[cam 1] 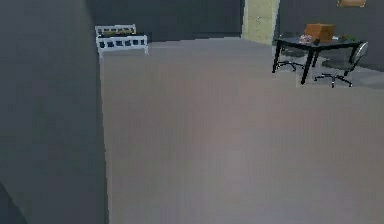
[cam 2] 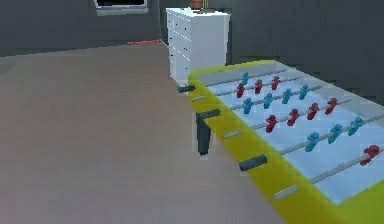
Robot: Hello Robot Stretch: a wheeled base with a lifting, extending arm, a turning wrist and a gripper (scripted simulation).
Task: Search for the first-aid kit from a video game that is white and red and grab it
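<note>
Two chairs [cam 1: 341,63], desk [cam 1: 335,45], foosball table [cam 2: 290,125], white dresser [cam 2: 197,45]

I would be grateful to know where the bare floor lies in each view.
Forward view: floor spans centre and right, up to the desk.
Arm side view: floor takes the left, beside the foosball table.
Shared landmark: the dark grey wall behind it.

The wheeled base is stood on bare grey floor [cam 1: 220,150], with its front turned toward a far dark wall [cam 1: 180,18]. The side from which the arm is reached out is faced toward a yellow foosball table [cam 2: 218,98] close by.
</note>
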